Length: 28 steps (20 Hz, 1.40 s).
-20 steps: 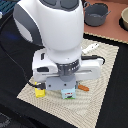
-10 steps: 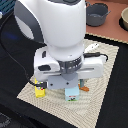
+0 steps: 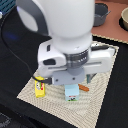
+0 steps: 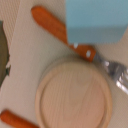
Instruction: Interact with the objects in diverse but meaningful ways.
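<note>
So from my end, closest to the wrist cam is a tan round wooden plate (image 4: 74,100) filling most of the lower part of the picture, with a light blue block-shaped thing (image 4: 95,20) just past it, edge overlapping a wooden-handled fork (image 4: 65,32) that lies diagonally along the plate's rim. The fork's metal tines (image 4: 114,70) poke out beside the plate. Another orange-brown handle (image 4: 17,120) shows in the corner, cut off by the frame. I honestly can't see the fingers of the hand in that view at all, so I can't tell if it's open or closed.

On the exterior view, nearest the camera is the woven beige placemat (image 3: 100,107) lying on the dark table (image 3: 15,70). On the mat toward the exterior view's left sits the yellow box with the red label (image 3: 39,88), upright-ish. Just beside it toward the exterior view's right is a white carton with green-red print (image 3: 72,92), with a pale blue top, right under the arm. A bit of orange handle (image 3: 84,87) sticks out next to the carton.

Above all that the big white arm (image 3: 65,35) hangs low over the mat and blocks most of the middle. Further back, at the far edge of the table, there's a grey pot (image 3: 101,13), and a tan bowl-ish thing (image 3: 124,19) cut off at the exterior view's right.
</note>
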Available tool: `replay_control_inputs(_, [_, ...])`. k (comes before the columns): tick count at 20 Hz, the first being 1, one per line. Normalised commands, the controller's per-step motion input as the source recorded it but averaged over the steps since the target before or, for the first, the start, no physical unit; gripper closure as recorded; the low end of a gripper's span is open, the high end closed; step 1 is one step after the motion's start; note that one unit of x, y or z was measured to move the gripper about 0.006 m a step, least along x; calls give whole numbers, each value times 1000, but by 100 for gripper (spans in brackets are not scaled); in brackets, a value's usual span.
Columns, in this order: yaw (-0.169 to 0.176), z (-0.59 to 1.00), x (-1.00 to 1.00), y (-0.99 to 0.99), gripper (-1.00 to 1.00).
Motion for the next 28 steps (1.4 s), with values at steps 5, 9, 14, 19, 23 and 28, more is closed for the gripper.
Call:
replay_control_inputs(5, [78, 454, 203, 799, -100])
replay_control_inputs(9, [137, 320, 420, 683, -100])
replay_control_inputs(14, [273, 130, 331, 394, -100])
replay_control_inputs(19, [269, 92, 338, 403, -100])
replay_control_inputs(23, [226, 49, 371, 492, -100])
replay_control_inputs(28, [184, 2, 266, 591, -100])
